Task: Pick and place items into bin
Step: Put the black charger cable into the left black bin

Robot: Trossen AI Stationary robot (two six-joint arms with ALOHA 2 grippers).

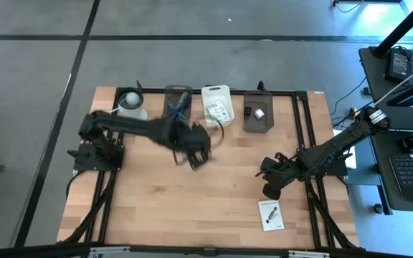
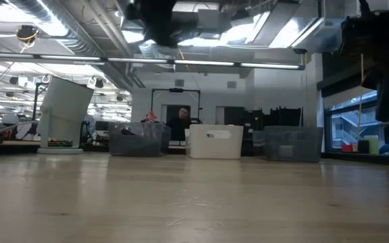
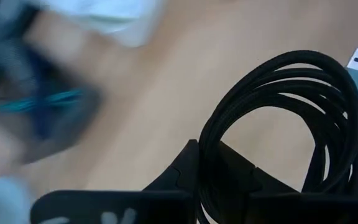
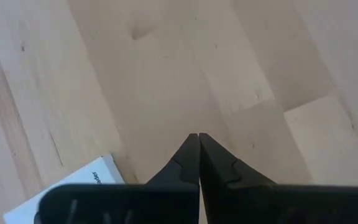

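Wooden table [image 1: 156, 201]: three bins [image 1: 257, 118], two cards [image 1: 270, 214].

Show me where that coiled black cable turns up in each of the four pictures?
High view: coiled black cable hangs from the left gripper, centre-left.
Low view: not visible.
Left wrist view: cable fills the right half, pinched between the fingers.
Right wrist view: not in it.
Shared landmark: the wooden table.

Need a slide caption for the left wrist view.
Left end effector shut on coiled black USB cable above the wooden table.
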